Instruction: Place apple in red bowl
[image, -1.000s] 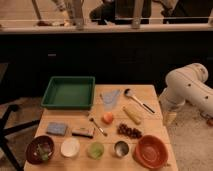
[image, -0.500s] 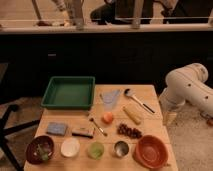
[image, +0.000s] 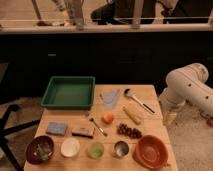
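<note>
In the camera view, the white arm stood folded off the right side of the bench. Its elbow was raised and its lower link dropped, so that the hand hung pointing down just beside the bench's right edge. Whether the hand was spread or pressed together could not be told. The apple, small, round and orange-red, lay near the bench's middle, just left of the corn cob and near the dark grape bunch. The red bowl, wide and smooth, sat at the front right corner, well apart from the apple.
</note>
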